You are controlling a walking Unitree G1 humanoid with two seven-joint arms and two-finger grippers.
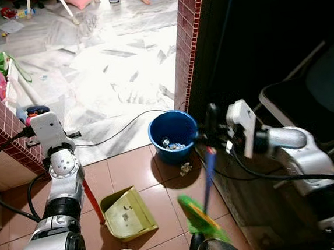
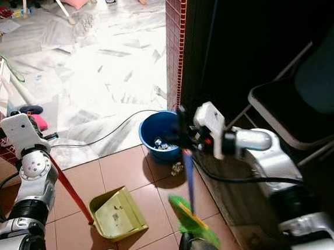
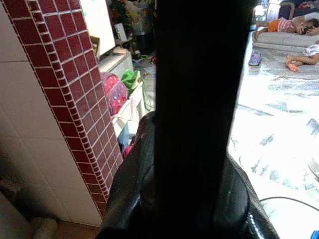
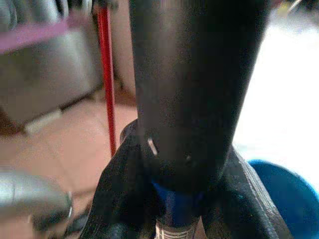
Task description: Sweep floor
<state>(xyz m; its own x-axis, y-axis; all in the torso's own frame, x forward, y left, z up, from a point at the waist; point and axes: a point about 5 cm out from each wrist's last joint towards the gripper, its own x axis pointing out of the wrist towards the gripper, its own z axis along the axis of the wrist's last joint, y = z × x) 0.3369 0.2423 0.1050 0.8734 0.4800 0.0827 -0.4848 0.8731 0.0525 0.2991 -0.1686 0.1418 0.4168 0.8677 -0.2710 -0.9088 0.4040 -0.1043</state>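
Holding a broom (image 1: 207,197) by its blue stick, right claw (image 1: 206,134) clamped around the upper part, green bristle head low over the terracotta floor (image 1: 133,169) near the dark doorway edge. Gripping a red-handled dustpan (image 1: 127,213) with the left claw (image 2: 37,149), closed on the top of the slanting red stick, yellow-green pan resting flat on the tiles, mouth toward the broom. Standing just beyond, at the tile edge by the red brick pillar (image 1: 188,41): a blue bucket (image 1: 172,135) with scraps inside, and a small crumpled bit of litter (image 1: 186,168) on the floor just beside it.

Judging the handling: both tools light, sticks stiff but smooth, likely to twist in a loose grip; bristles soft and springy. Best held higher on each stick for reach, firmly enough to stop rotation. Litter probably very light, easily flicked away.
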